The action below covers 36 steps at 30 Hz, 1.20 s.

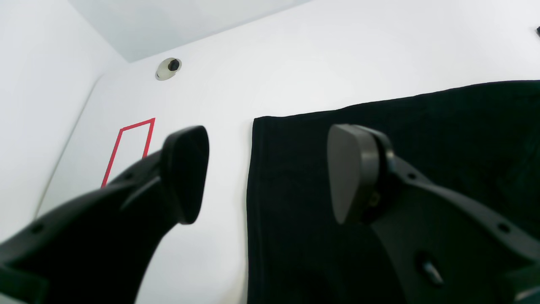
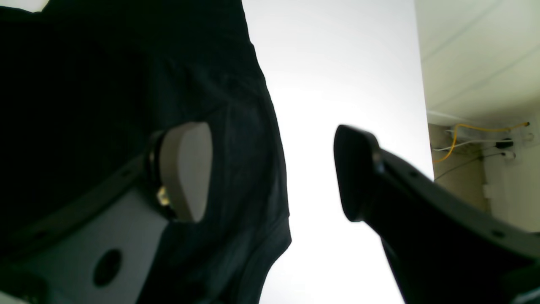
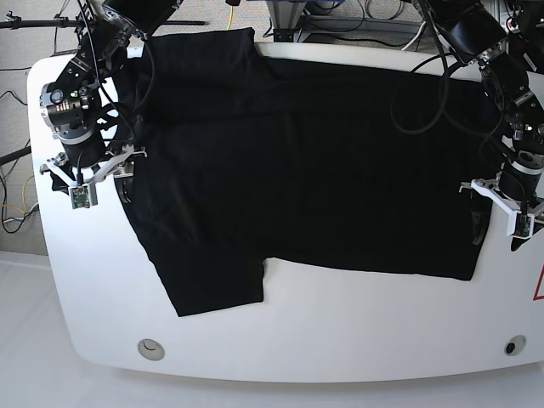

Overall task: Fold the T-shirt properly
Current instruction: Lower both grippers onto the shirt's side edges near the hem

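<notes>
The black T-shirt [image 3: 297,153] lies spread flat across the white table [image 3: 340,340], one sleeve [image 3: 212,285] towards the front and one at the back. My left gripper [image 3: 503,223] hovers open over the shirt's right edge. In the left wrist view the shirt [image 1: 443,139] ends in a straight edge between the fingers of that gripper [image 1: 268,173]. My right gripper [image 3: 92,185] is open at the shirt's left edge. In the right wrist view the gripper [image 2: 270,173] straddles the cloth's edge [image 2: 84,84], one finger over cloth and one over bare table. Nothing is held.
A red tape outline [image 1: 130,147] marks the table beside the left gripper, also at the base view's right border as red tape [image 3: 539,285]. Round grommets [image 3: 151,348] [image 3: 512,346] sit near the front edge. Cables [image 3: 340,13] run behind the table.
</notes>
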Each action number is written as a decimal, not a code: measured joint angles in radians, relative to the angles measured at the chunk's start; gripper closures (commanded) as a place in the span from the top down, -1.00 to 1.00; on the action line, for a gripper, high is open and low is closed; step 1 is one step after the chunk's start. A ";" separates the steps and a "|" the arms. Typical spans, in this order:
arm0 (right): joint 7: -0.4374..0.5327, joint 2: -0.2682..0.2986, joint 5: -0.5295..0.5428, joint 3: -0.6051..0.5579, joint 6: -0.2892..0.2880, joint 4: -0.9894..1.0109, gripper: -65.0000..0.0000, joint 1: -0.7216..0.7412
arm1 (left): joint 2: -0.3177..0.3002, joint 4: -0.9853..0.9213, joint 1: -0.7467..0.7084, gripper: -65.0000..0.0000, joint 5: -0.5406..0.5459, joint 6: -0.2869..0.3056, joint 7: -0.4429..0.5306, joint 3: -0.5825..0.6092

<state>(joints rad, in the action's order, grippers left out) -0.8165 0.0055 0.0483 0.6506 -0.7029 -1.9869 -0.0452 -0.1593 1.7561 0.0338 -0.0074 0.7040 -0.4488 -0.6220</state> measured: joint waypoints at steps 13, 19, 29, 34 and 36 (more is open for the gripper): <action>0.047 0.080 -0.049 -0.056 0.002 0.483 0.34 0.205 | -0.071 -0.665 0.413 0.23 -0.044 0.002 0.114 0.120; 0.119 0.129 -0.019 -0.058 0.004 0.607 0.33 0.283 | -0.114 -0.838 0.475 0.24 -0.047 0.000 0.167 0.146; 0.198 0.159 -0.043 -0.073 0.014 0.916 0.33 0.423 | -0.164 -1.059 0.565 0.23 -0.037 -0.023 0.257 0.181; 0.257 0.177 -0.019 -0.073 0.004 1.025 0.32 0.474 | -0.166 -1.119 0.574 0.25 -0.039 -0.020 0.255 0.211; 0.264 0.186 -0.023 -0.074 0.009 1.065 0.32 0.489 | -0.170 -1.142 0.579 0.25 -0.038 -0.036 0.264 0.246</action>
<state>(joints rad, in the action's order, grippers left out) -0.5526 0.1917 0.0257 0.5766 -0.6937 -0.9218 0.4442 -0.3290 0.6144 0.6132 -0.0452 0.6678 -0.1852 -0.3763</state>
